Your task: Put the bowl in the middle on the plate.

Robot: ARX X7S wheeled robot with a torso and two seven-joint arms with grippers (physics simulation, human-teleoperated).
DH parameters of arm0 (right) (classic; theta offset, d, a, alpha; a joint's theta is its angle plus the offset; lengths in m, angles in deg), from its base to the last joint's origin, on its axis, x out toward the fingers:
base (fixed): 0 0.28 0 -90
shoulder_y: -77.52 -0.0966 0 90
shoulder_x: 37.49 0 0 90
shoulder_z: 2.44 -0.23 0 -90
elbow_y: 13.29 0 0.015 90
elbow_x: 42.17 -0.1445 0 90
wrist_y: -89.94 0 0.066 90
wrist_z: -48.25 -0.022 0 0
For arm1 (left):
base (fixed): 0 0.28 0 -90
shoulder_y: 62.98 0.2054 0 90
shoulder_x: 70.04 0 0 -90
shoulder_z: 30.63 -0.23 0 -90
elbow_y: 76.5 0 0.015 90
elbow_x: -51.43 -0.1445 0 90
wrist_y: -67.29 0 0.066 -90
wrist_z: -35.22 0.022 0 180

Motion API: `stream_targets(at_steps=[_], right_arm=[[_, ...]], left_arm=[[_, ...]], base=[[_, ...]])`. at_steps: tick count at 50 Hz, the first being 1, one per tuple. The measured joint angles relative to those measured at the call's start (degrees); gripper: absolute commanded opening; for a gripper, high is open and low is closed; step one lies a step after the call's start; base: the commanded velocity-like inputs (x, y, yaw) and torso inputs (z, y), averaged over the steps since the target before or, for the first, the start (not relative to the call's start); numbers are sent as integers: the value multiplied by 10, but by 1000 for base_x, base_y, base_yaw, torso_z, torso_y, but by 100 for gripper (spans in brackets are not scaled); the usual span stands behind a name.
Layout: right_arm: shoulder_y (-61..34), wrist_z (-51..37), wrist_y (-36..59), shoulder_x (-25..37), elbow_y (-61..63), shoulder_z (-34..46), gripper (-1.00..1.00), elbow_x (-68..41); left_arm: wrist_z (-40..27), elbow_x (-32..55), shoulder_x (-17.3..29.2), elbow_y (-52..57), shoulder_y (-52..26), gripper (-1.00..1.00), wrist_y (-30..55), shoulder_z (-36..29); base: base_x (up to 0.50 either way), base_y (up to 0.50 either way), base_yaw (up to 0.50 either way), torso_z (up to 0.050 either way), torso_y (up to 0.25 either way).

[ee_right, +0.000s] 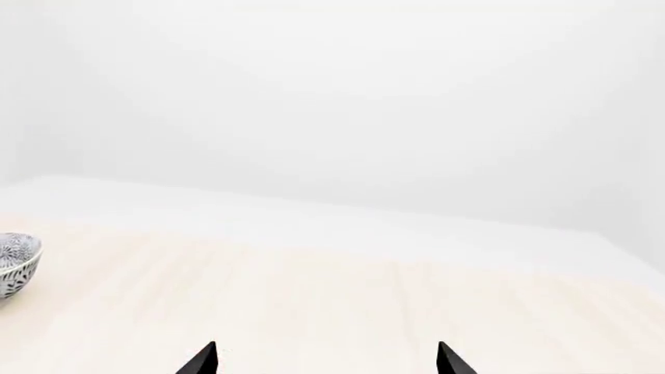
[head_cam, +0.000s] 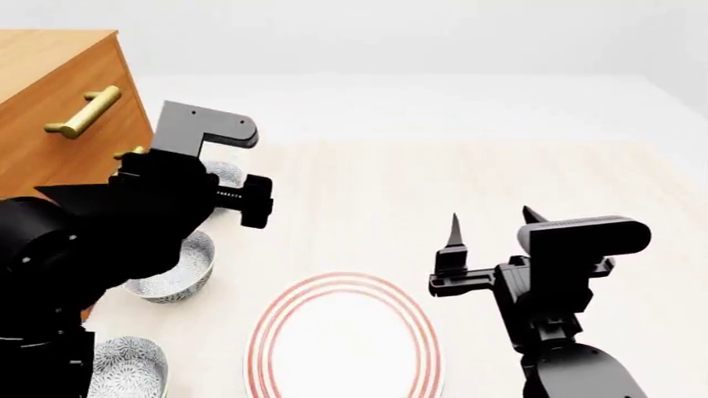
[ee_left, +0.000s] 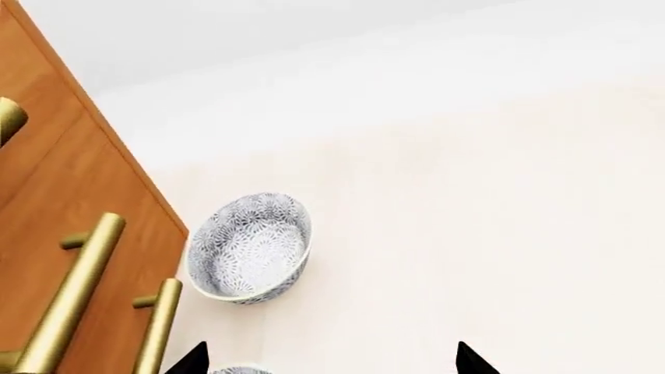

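Three patterned bowls stand in a row along the table's left side. The middle bowl [head_cam: 177,269] sits upright, half covered by my left arm. In the left wrist view only a sliver of the bowl's rim [ee_left: 239,370] shows by one fingertip. My left gripper [ee_left: 330,358] hangs open above it, holding nothing. The plate [head_cam: 343,336], white with red rings, lies flat to the right of the bowl, near the front edge. My right gripper [head_cam: 492,217] is open and empty, raised beyond the plate's right side, fingertips [ee_right: 202,358] apart.
The far bowl [ee_left: 249,248] [head_cam: 227,174] stands beside a wooden cabinet [head_cam: 55,108] with brass handles [ee_left: 73,292]. The near bowl [head_cam: 128,365] is at the front left. One bowl [ee_right: 15,265] shows at the right wrist view's edge. Pale tabletop [head_cam: 498,166] extends right.
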State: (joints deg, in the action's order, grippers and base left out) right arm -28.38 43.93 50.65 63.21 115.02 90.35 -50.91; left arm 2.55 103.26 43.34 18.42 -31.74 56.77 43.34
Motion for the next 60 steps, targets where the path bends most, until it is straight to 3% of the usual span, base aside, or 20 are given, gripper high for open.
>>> stream_targets(at_steps=[11,29,60], right_arm=[[-2,-2,-4,2,-13,6,100,-3],[-3,-6,-6,6,-20,11,100,-8],[-6,-14,-12,13,-33,21,100,-15]], left_arm=[[21,-20,17,-73,-27,100,-27,-54],[-1,-1,29,-71,12,100,-20,-52],[52,-57,20,-183,41,100,-110,-118]], base=[[0,0,0,0,0],[0,0,0,0,0],[0,0,0,0,0]])
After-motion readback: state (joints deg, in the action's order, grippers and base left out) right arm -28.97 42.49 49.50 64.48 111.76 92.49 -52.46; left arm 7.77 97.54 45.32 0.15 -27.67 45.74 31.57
